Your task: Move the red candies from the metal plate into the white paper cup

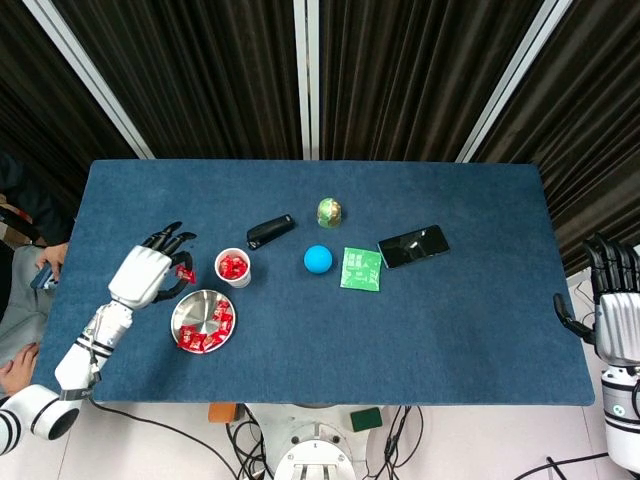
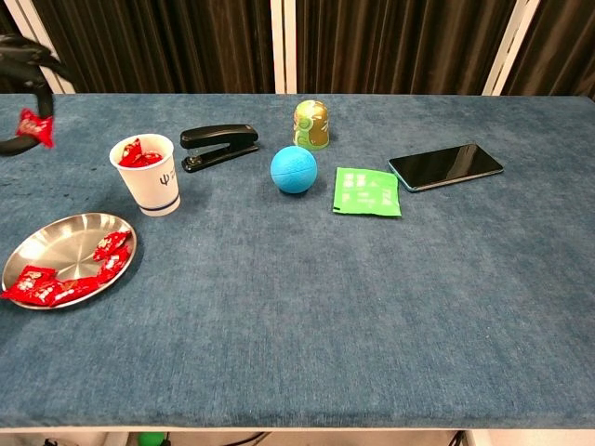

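Note:
A round metal plate (image 1: 190,312) (image 2: 48,246) near the table's front left holds several red candies (image 1: 208,332) (image 2: 58,281). Just behind it stands the white paper cup (image 1: 233,267) (image 2: 147,175), with red candies inside. My left hand (image 1: 146,270) (image 2: 20,90) is raised above the table, left of the cup, and pinches one red candy (image 1: 184,274) (image 2: 35,126) in its fingertips. My right hand (image 1: 613,310) hangs off the table's right edge, fingers apart, holding nothing.
Behind the cup lies a black stapler (image 1: 270,231) (image 2: 218,146). A blue ball (image 1: 318,259) (image 2: 294,169), a green-gold egg-shaped jar (image 1: 330,211) (image 2: 310,124), a green packet (image 1: 361,268) (image 2: 367,191) and a black phone (image 1: 413,245) (image 2: 446,165) sit mid-table.

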### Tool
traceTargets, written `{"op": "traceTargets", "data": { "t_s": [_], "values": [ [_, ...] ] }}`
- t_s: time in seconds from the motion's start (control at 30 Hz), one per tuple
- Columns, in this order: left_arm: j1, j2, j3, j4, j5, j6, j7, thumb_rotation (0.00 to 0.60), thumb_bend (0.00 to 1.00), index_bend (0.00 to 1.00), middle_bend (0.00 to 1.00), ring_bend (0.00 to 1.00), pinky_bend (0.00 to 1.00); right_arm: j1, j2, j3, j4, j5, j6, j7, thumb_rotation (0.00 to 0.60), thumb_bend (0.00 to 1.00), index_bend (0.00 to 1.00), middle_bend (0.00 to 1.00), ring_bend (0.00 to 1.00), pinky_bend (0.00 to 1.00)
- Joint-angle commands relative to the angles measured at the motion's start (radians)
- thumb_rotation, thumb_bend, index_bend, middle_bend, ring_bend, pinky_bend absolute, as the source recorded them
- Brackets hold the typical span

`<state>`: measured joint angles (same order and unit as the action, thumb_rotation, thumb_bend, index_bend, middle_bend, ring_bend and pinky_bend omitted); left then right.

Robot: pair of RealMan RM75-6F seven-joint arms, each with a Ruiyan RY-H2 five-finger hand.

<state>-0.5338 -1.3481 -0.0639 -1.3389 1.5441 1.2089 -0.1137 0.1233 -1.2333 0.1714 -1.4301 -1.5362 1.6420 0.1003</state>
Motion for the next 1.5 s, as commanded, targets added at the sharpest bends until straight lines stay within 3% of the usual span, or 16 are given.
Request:
{"op": "traceTargets", "data": {
  "t_s": [0.03,0.33,0.7,1.07,1.3,1.5],
  "values": [
    [-0.057,-0.037,-0.032,0.014,-0.027,-0.074,-0.006,0.600,0.35,0.56,0.19,0.03,0.22,0.000,0.001,0.000,-0.001,0.000,0.001,-0.001,0.600,0.34,0.00,0.00,0.00,0.00],
    [-0.140,-0.124,-0.060,0.106,-0.071,-0.191,-0.010,0.600,0.35,0.55,0.19,0.03,0.22,-0.005,0.005,0.003,0.006,0.015,-0.003,0.012,0.600,0.34,0.00,0.00,0.00,0.00],
    [-0.182,-0.156,-0.065,0.149,-0.087,-0.231,0.007,0.600,0.35,0.54,0.19,0.03,0.22,-0.005,-0.002,0.005,0.021,0.023,-0.008,0.027,0.600,0.34,0.00,0.00,0.00,0.00],
    [-0.179,-0.147,-0.051,0.147,-0.090,-0.220,0.023,0.600,0.35,0.35,0.19,0.03,0.22,-0.004,-0.002,0.005,0.023,0.022,-0.009,0.028,0.600,0.34,0.00,0.00,0.00,0.00],
    [-0.168,-0.127,-0.045,0.120,-0.086,-0.196,0.030,0.600,0.35,0.34,0.19,0.03,0.22,-0.004,-0.003,0.005,0.019,0.020,-0.007,0.022,0.600,0.34,0.00,0.00,0.00,0.00],
    [-0.126,-0.068,-0.037,0.038,-0.066,-0.114,0.041,0.600,0.35,0.34,0.19,0.03,0.22,-0.003,-0.001,0.004,0.014,0.019,-0.007,0.019,0.600,0.34,0.00,0.00,0.00,0.00]
  ]
}}
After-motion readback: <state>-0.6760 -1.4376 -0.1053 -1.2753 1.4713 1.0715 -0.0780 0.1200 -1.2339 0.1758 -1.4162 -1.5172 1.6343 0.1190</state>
